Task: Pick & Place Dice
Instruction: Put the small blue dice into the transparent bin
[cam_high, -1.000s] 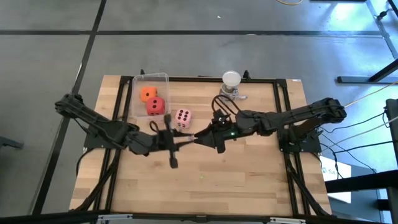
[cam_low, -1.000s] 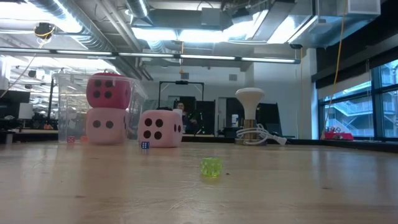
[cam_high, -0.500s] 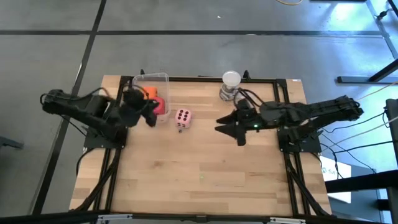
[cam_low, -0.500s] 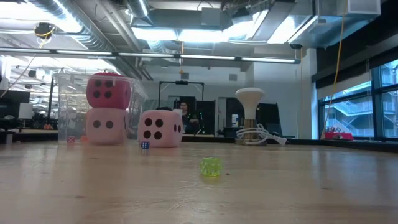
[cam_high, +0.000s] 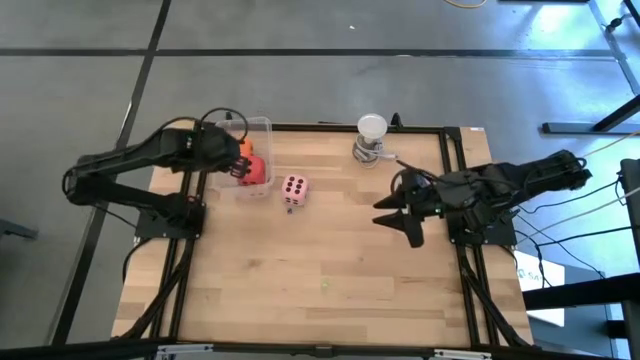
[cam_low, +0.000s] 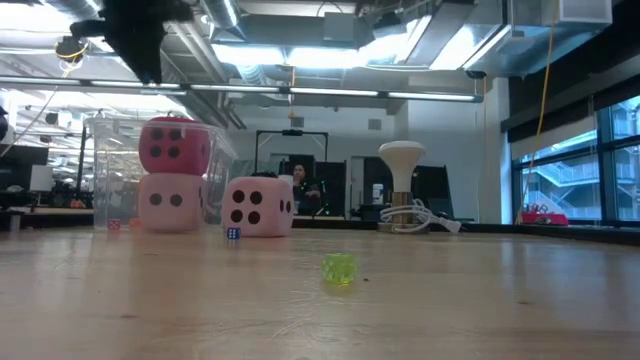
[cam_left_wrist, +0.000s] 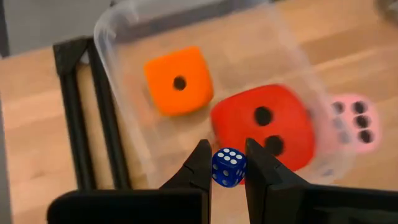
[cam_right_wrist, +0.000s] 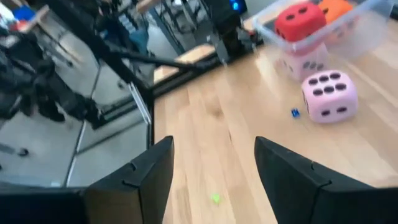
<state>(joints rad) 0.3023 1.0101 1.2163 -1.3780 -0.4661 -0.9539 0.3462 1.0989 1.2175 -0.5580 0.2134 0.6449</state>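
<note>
A clear container (cam_high: 252, 124) stands at the table's far left. It holds an orange die (cam_left_wrist: 179, 81) and a red die (cam_left_wrist: 264, 127); in the low view the red die (cam_low: 175, 146) rests on a pale pink die (cam_low: 170, 201). My left gripper (cam_left_wrist: 227, 153) hovers above the container (cam_left_wrist: 118, 43), shut on a small blue die (cam_left_wrist: 228, 167). Another pale pink die (cam_high: 293, 188) sits on the table beside the container. My right gripper (cam_high: 398, 219) hangs open and empty near the table's right side. My left gripper pinches the small blue die by two opposite faces (cam_left_wrist: 217, 169) between its two fingertips. The fingers slant down from above the container. The die hangs clear over the red die, a several-pip face toward the camera.
A white round-topped object (cam_high: 371, 130) on a metal base stands at the far edge with a cable. A second tiny blue die (cam_low: 232, 234) lies by the loose pink die (cam_low: 258, 207). A tiny green die (cam_low: 339, 268) lies mid-table. Black frame rails (cam_high: 455, 170) run along both sides.
Both grippers were close together at the table's middle. My left gripper has swung toward the far left edge, turning about, and now hangs over the container. My right gripper has drawn back toward the right edge. The large dice have stayed put.
</note>
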